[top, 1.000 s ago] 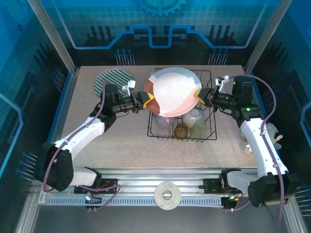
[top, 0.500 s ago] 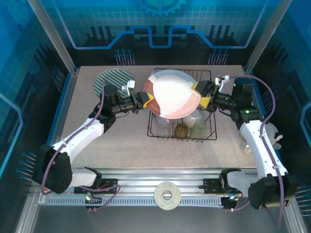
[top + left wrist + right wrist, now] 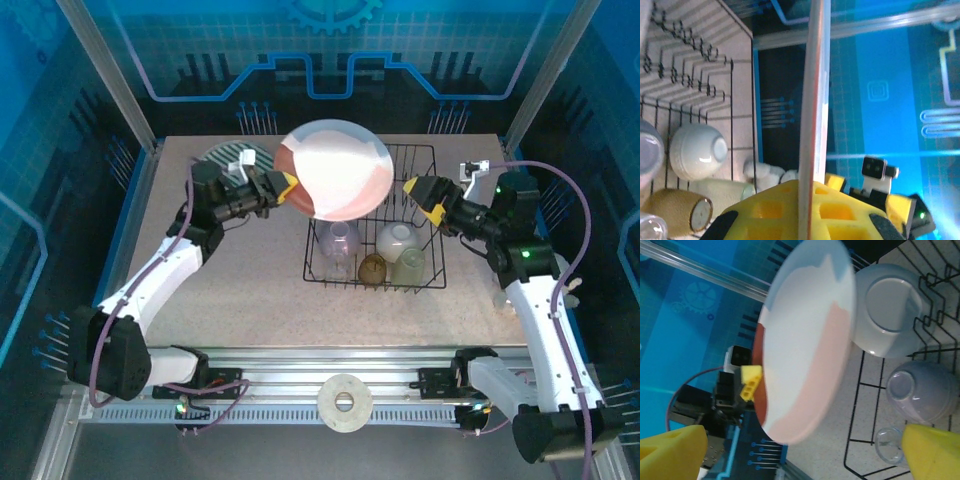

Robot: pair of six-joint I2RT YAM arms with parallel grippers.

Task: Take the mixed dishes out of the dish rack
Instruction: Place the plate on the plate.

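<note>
- Speckled beige table (image 3: pixel 250 290) stands inside a booth of blue printed panels (image 3: pixel 330 50). A pale ring (image 3: pixel 344 402) lies on the metal rail along the table's near edge.
- At the table's far left corner a green-striped plate (image 3: pixel 213 162) lies flat.
- Beside it, the left gripper (image 3: pixel 287 187) is clamped on the left rim of a large plate (image 3: pixel 338 168). The plate is white with pink and dark red patches, and it is held tilted in the air over the far left corner of the dish rack.
- Black wire, the dish rack (image 3: pixel 375 284) sits mid-table. Toward its near edge it holds a lilac cup (image 3: pixel 342 238), an amber cup (image 3: pixel 373 267), a cream cup (image 3: pixel 400 238) and a pale yellow-green cup (image 3: pixel 409 265).
- Over the rack's right edge the right gripper (image 3: pixel 424 199) hangs with jaws wide, holding nothing and apart from the large plate.
</note>
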